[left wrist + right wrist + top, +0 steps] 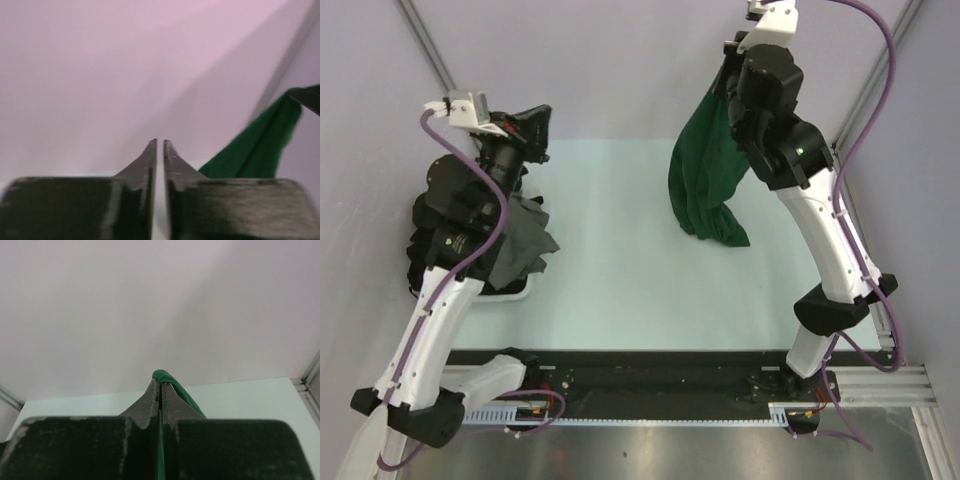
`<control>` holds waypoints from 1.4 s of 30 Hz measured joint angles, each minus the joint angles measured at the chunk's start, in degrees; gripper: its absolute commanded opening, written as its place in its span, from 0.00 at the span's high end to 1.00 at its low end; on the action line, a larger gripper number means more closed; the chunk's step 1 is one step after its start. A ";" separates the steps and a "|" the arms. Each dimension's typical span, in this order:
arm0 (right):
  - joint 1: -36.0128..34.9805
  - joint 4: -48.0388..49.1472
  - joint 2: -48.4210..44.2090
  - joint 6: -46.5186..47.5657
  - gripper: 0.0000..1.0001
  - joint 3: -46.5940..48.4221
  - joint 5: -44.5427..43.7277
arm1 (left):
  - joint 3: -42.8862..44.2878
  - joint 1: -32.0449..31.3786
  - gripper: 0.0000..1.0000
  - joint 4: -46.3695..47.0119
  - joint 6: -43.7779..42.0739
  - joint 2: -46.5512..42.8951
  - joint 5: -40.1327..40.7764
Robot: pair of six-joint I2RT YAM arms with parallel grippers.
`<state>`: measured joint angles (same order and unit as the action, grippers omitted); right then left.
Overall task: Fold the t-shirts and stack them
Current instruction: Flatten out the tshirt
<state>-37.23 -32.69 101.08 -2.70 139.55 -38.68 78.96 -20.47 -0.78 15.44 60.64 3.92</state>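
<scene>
The dark green t-shirt (pixel 705 170) hangs bunched in the air over the right half of the table, its lower end touching the surface. My right gripper (pixel 732 58) is raised high at the back and shut on its top edge. In the right wrist view a green fold (pixel 186 399) bulges over the tips of that gripper (pixel 161 382). My left gripper (pixel 533 122) is lifted above the pile of black and dark grey t-shirts (pixel 520 245). In the left wrist view this gripper (pixel 160 142) stands shut to a thin slit with nothing in it, and the green t-shirt (pixel 260 145) shows off to the right.
The dark t-shirts lie heaped in a white bin (pixel 515 293) at the table's left edge, partly under my left arm. The pale table top (pixel 610 250) lies between the arms. Frame posts (pixel 425 45) stand at the back corners, and a black rail (pixel 650 375) runs along the near edge.
</scene>
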 measured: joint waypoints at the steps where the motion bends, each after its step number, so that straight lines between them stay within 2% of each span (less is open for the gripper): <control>1: 0.13 -0.02 -0.76 0.00 1.00 -0.33 -0.52 | 0.11 -0.33 0.39 1.07 0.00 0.39 -2.89; 3: 0.48 -0.02 -2.49 -0.02 1.00 -1.66 -1.03 | -3.45 -1.88 0.05 4.52 0.74 1.29 -6.36; 4: 0.83 -0.04 -3.48 -0.07 1.00 -2.67 -0.98 | -6.88 -2.93 0.02 6.47 1.16 1.75 -7.43; 7: 2.34 -0.55 -4.22 -0.61 1.00 -3.41 -0.28 | -18.38 -7.28 0.01 11.72 3.37 5.01 -9.05; 9: 3.89 -1.84 -3.58 -1.62 1.00 -3.17 0.72 | -25.46 -11.21 0.01 13.33 4.66 10.36 -8.52; 13: 6.34 -3.78 -1.18 -2.78 1.00 -2.93 2.27 | -31.19 -21.33 0.01 14.99 5.14 20.92 -5.51; 18: 7.37 -5.46 1.97 -3.52 1.00 -2.64 4.63 | -24.57 -31.01 0.00 23.06 6.25 35.08 -0.79; 21: 7.37 -6.10 2.84 -3.69 1.00 -2.12 5.27 | -16.20 -32.37 0.01 26.18 8.02 44.13 3.10; 25: 7.48 -6.01 2.89 -3.93 1.00 -0.85 6.21 | -5.57 -32.57 0.03 25.88 11.65 53.88 8.63; 28: 7.54 -5.70 2.89 -4.17 1.00 0.57 6.69 | 0.96 -32.54 0.10 23.23 14.19 59.71 11.76; 31: 7.61 -5.40 2.89 -4.17 1.00 1.46 7.15 | 7.67 -32.46 0.23 18.03 17.09 64.87 13.97; 32: 7.63 -5.38 2.89 -4.15 1.00 1.49 7.26 | 9.33 -32.48 0.39 16.65 17.86 65.99 14.45; 34: 7.78 -5.42 3.02 -4.11 1.00 1.49 7.30 | 12.44 -32.57 0.64 13.73 19.78 67.84 15.85; 35: 7.96 -5.33 3.19 -4.11 1.00 1.49 7.41 | 13.94 -32.65 0.94 11.45 20.39 68.59 17.14; 36: 8.09 -5.29 3.30 -4.11 1.00 1.49 7.52 | 14.43 -32.68 1.00 10.16 21.33 68.76 17.97; 40: 9.49 -5.42 3.45 -4.13 1.00 1.46 7.74 | 14.34 -32.15 1.00 4.63 22.60 68.59 21.70; 42: 10.49 -5.66 3.45 -4.13 1.00 1.44 7.67 | 9.09 -31.34 1.00 6.29 22.01 65.79 20.98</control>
<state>-26.74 -38.35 104.53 -6.83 140.99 -31.00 88.05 -51.81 5.52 37.45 126.43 24.91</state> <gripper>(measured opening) 0.013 0.008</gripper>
